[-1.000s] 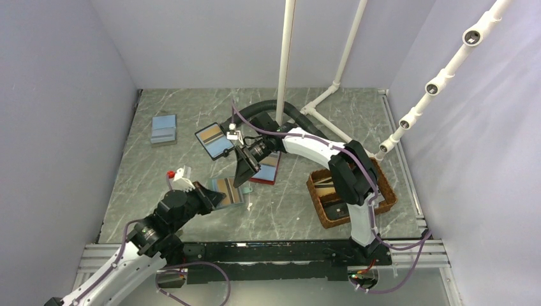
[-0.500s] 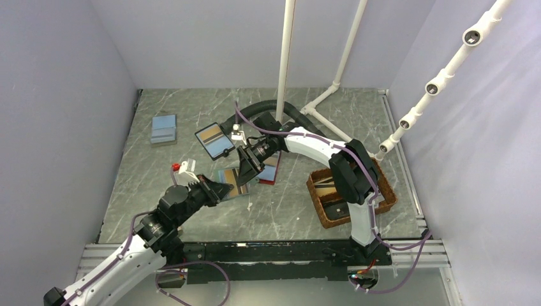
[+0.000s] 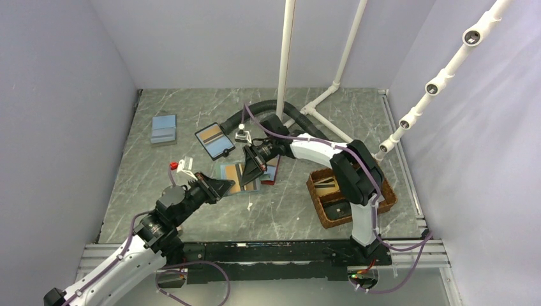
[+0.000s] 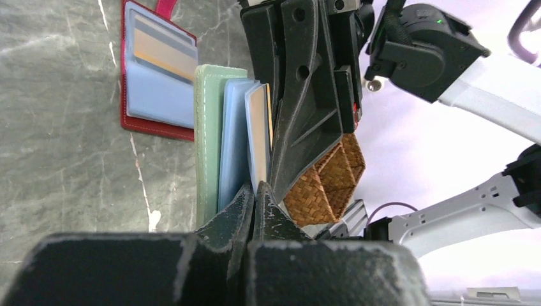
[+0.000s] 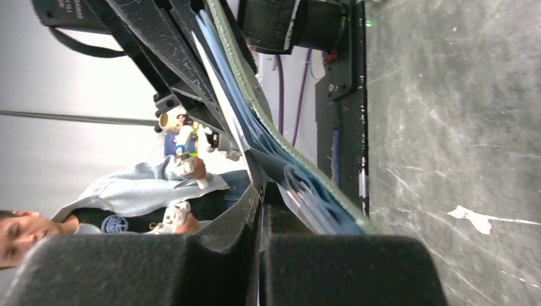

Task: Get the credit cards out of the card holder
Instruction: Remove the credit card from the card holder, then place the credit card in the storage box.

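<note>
While left tool (image 4: 255, 194) grips card holder (image 4: 207, 127), red-edged holder (image 4: 156, 95) lies just beside.

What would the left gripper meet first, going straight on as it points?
The left gripper, shut on the card holder, would next meet the right gripper, apparently pinching a credit card directly opposite.

Robot lab, walled cell (image 3: 64, 95), pipe rig (image 3: 285, 57)
</note>
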Tool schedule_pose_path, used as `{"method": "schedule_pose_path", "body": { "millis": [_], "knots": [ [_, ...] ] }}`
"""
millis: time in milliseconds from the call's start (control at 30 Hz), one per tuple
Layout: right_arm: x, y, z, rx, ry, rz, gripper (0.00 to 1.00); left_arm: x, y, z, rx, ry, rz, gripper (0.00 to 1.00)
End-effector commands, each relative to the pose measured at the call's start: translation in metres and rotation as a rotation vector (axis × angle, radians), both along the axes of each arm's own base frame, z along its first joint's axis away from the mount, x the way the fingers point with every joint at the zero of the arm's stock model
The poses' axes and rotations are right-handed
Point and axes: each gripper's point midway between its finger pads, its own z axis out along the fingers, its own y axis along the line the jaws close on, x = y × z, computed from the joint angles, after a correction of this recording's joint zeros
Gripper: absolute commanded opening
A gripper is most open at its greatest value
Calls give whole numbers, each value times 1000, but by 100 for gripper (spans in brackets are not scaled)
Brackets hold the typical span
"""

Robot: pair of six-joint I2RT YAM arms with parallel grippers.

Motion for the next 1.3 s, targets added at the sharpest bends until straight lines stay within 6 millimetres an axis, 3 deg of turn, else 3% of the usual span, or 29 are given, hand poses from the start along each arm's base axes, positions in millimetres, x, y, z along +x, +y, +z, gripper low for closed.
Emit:
{"method": "schedule_pose_path", "body": {
  "millis": [0, 367, 767, 900, 1067, 1267],
  "knots": [
    [-10, -1, 45, 137, -35, 65, 0, 1, 3, 27, -84, -53, 28, 0],
    [-3, -9, 39, 133, -30, 41, 0, -13, 32, 29, -124, -67, 106, 0],
    [-7, -11, 37, 142, -38, 50, 0, -22, 40, 28, -129, -58, 114, 0],
    [0, -15, 25, 118, -108, 11, 0, -21, 47, 19, -94, -19, 146, 0],
    [7, -43, -10, -74, -464, 24, 0, -26, 62, -14, -19, 127, 217, 0],
    [5, -102, -12, -125, -788, 145, 0, -36, 72, -40, 42, 232, 241, 0]
  ]
}}
